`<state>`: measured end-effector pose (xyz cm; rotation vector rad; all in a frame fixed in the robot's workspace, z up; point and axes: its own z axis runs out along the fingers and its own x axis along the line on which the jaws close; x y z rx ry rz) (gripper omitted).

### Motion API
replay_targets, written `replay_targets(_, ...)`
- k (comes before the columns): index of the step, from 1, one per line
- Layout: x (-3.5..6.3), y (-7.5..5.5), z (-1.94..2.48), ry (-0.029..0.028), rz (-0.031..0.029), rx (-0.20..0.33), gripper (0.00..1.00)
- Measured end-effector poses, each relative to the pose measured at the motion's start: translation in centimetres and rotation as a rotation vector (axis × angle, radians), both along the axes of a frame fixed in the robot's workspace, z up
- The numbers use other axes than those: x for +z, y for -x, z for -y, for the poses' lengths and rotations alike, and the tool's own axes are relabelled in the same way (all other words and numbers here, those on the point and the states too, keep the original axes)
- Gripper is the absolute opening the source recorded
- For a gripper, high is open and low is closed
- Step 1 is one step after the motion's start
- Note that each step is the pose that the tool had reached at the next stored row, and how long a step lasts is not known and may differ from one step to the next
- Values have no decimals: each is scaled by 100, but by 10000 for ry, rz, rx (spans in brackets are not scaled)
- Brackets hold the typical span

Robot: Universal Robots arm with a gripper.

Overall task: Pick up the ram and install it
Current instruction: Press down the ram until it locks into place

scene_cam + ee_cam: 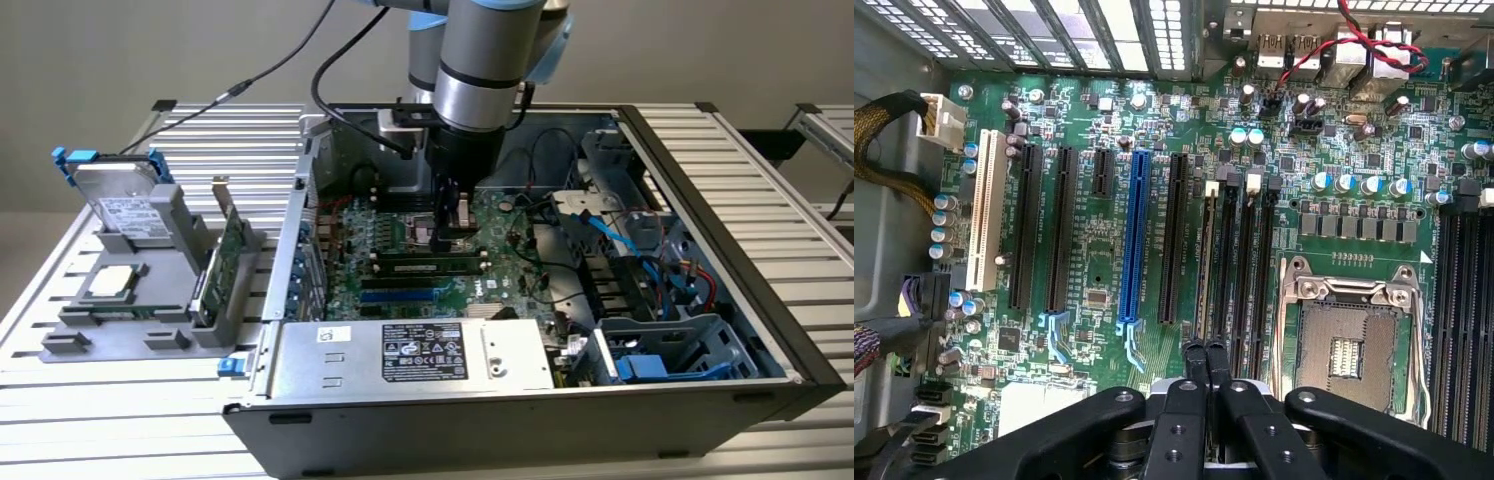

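One ram [1206,255] stick stood on edge in a slot on the board [1094,250], inside the open case [747,300] on the bench [134,400]. It sat in the row of slots beside the CPU socket [1344,340]. We saw the jaws closed, tips pressed together with nothing between them, poised right over one end of the stick's top edge. Whether they touched it we could not tell, nor whether the stick was fully seated and its latches home.

We judged the ram light, thin and stiff, but fragile: a bare circuit board with chips on its faces and fine contacts along its lower edge. It would best be gripped across its two flat faces near the middle of its length, high up and clear of the contacts. Any push into the slot should fall squarely on the top edge, since a slanted load could bend the stick or strain the slot.
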<state>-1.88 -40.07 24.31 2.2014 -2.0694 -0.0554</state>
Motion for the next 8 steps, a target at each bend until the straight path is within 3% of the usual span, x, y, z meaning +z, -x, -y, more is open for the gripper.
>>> replay_targets(8, 0, 0, 0, 1, 0, 0, 10)
